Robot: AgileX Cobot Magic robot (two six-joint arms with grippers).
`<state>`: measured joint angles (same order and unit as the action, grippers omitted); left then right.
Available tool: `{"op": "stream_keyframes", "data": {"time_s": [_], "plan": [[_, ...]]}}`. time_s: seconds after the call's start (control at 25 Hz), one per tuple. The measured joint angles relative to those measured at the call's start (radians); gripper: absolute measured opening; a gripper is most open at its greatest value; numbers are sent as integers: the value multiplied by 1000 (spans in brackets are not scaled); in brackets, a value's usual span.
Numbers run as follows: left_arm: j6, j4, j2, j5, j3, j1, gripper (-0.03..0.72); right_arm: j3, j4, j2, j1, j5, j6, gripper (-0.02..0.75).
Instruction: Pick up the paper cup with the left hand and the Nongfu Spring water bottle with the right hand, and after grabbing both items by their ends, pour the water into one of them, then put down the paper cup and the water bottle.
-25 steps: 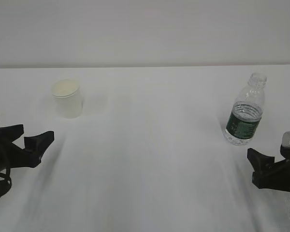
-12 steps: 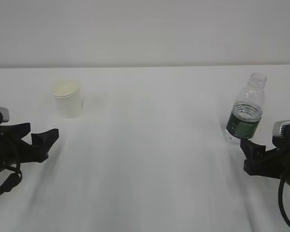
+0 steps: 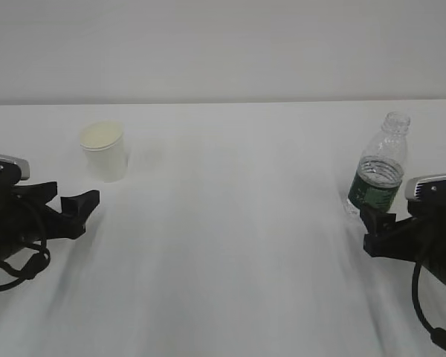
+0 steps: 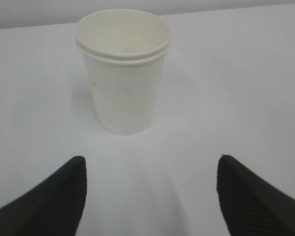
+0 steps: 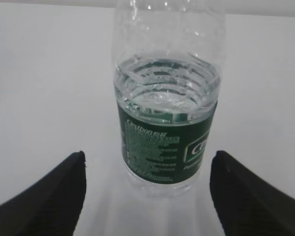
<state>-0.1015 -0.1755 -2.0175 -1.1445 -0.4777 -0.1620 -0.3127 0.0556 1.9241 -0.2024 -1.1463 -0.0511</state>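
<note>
The paper cup (image 3: 104, 151) stands upright at the left rear of the table, white with a cream inside. In the left wrist view the paper cup (image 4: 122, 73) is a short way ahead of my open left gripper (image 4: 150, 164), centred between its black fingers (image 4: 54, 196) and untouched. My left gripper (image 3: 74, 195) sits low, in front of the cup. The Nongfu Spring water bottle (image 3: 379, 175) stands upright at the right, uncapped, with water (image 5: 164, 93) up to its green label. My open right gripper (image 5: 148, 155) flanks the bottle (image 5: 167, 132) without contact. In the exterior view the right gripper (image 3: 370, 230) is at the bottle's base.
The white table (image 3: 230, 245) runs back to a pale wall, with its far edge behind the cup and bottle. A wide bare stretch lies between the two arms.
Both arms have moved forward: the left gripper toward the cup, the right gripper up to the bottle's base. Both stay open; cup and bottle have not moved.
</note>
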Motion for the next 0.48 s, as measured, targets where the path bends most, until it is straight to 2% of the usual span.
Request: {"op": "stream_keyframes", "data": {"time_s": [0.48], "plan": [[0, 0, -56, 0, -62, 0, 591, -44, 4, 15, 0, 0, 0, 587]]}}
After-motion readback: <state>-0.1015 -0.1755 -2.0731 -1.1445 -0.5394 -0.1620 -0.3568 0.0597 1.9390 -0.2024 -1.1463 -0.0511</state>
